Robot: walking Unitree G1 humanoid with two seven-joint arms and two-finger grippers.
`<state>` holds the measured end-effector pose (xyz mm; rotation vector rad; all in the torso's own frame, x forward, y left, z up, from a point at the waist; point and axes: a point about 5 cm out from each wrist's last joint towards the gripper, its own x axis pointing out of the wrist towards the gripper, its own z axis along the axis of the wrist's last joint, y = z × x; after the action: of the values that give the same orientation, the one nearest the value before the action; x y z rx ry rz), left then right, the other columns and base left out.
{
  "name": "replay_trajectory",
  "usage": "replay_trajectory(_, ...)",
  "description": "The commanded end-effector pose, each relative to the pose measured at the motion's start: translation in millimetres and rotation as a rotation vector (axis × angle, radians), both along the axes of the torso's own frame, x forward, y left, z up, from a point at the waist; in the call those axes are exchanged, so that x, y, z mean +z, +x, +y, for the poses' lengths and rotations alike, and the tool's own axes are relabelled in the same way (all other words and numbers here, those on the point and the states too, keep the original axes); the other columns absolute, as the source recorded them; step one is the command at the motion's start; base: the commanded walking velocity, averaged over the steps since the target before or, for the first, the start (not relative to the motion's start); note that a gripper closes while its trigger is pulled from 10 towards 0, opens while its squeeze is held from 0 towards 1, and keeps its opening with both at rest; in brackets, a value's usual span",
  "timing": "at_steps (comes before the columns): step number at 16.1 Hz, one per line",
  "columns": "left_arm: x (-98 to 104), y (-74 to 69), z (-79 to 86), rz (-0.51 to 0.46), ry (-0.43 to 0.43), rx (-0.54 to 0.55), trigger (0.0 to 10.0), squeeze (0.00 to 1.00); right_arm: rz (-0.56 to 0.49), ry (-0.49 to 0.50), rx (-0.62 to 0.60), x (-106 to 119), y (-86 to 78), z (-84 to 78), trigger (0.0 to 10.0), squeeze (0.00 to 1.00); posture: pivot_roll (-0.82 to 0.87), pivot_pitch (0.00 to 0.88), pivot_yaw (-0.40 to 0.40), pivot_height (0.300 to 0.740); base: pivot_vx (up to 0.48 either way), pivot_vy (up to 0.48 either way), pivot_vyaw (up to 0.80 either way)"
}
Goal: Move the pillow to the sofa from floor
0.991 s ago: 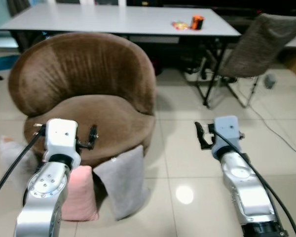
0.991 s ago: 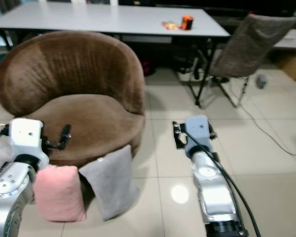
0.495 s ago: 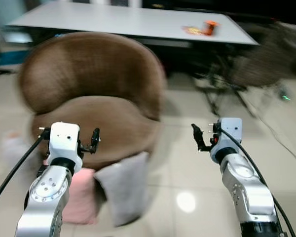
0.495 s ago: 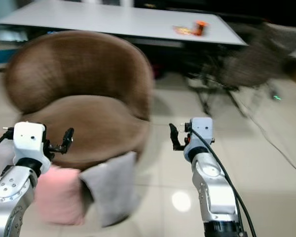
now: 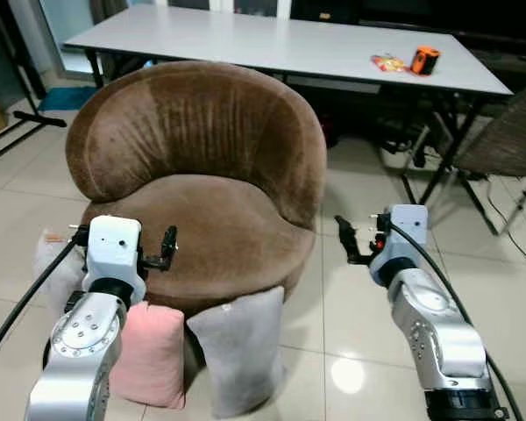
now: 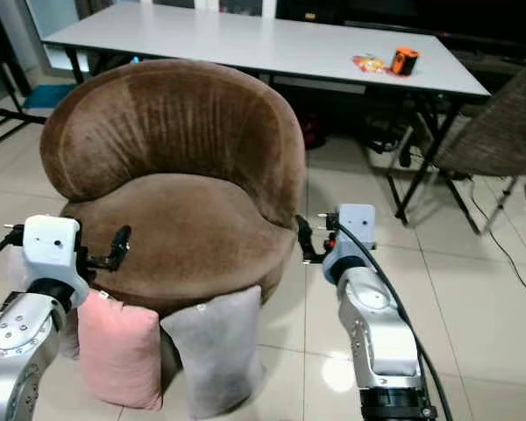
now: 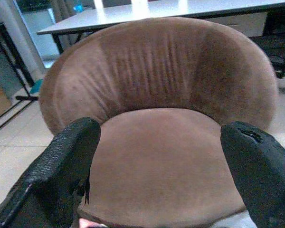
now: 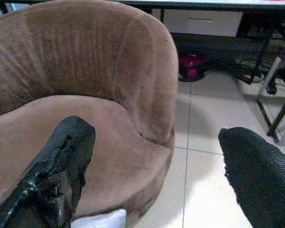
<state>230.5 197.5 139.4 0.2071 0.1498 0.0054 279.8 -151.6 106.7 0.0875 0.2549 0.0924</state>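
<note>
Left eye view: grey pillow [image 5: 241, 351] on floor below both wide-spread hands

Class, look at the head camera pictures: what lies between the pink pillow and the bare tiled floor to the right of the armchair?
A grey pillow stands there, leaning against the brown armchair beside the pink pillow, in both eye views.

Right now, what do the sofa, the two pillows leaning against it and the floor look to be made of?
Sofa: brown plush fabric, probably velvet or suede-like; the nap shows streaks.
Pink pillow: soft matte cloth.
Grey pillow: soft matte cloth, with a sagging edge.
Floor: glossy tile, likely ceramic; it has grout lines and a bright light reflection.
</note>
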Motion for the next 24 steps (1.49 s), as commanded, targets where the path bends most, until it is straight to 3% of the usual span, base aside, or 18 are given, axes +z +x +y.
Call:
replay_trajectory(1, 3.6, 1.3, 4.2, -0.014, 0.015, 0.01, 10.0, 0.0, -0.025, 0.002, 0.028, 5.8, 3.0, 8.0, 10.0, 0.0, -0.04, 0.0, -0.048, 0.74, 0.266, 0.0, 0.0)
replay_trajectory(4, 4.1, 1.0, 5.1, -0.015, 0.029, 0.008, 10.0, 0.0, -0.019, 0.045, 0.046, 6.3, 8.1, 8.4, 10.0, 0.0, -0.03, 0.0, -0.058, 0.74, 0.0, 0.0, 0.0)
replay_trajectory(6, 3.9, 0.9, 4.8, -0.015, 0.029, 0.01, 10.0, 0.0, -0.036, 0.017, 0.066, 7.7, 8.5, 10.1, 10.0, 0.0, -0.03, 0.0, -0.061, 0.74, 0.0, 0.0, 0.0)
replay_trajectory(9, 4.7, 1.3, 4.9, -0.02, 0.026, 0.005, 10.0, 0.0, -0.044, 0.024, 0.074, 8.5, 9.5, 12.4, 10.0, 0.0, -0.03, 0.0, -0.061, 0.74, 0.171, 0.0, 0.8)
replay_trajectory(17, 5.1, 5.3, 6.8, -0.019, 0.025, -0.001, 10.0, 0.0, -0.043, 0.034, -0.071, 5.0, 9.9, -1.9, 10.0, 0.0, -0.05, 0.0, -0.035, 0.74, 0.287, 0.0, 0.15)
replay_trajectory(24, 3.1, 6.8, 3.8, -0.016, 0.028, -0.012, 10.0, 0.0, -0.063, -0.007, -0.067, 5.9, 10.7, -3.7, 10.0, 0.0, -0.06, 0.0, -0.035, 0.74, 0.203, 0.0, 0.0)
